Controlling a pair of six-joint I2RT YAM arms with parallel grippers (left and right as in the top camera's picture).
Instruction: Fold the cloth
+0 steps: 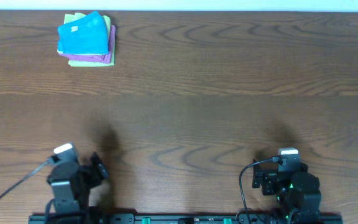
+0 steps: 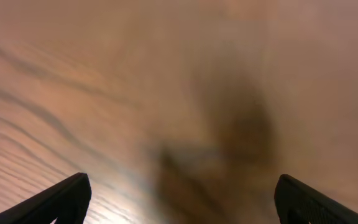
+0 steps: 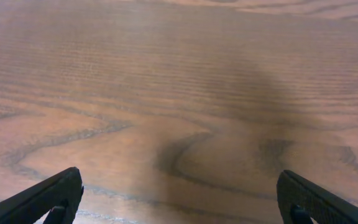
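Cloth (image 1: 82,34): sky-blue, bunched into a rough square with its white tag (image 1: 74,28) facing up. It sits at the far-left corner of the bench (image 1: 216,93), on top of a small stack. A light green cloth (image 1: 107,22) peeks out at the far side, and a purple cloth (image 1: 92,60) shows along the near and right sides. Bench is brown wood grain, with a pale strip past its far edge. Left gripper (image 2: 182,183) and right gripper (image 3: 179,174) are at the near edge, well apart from the stack. Both have jaws spread wide and hold nothing, with wood grain beneath.
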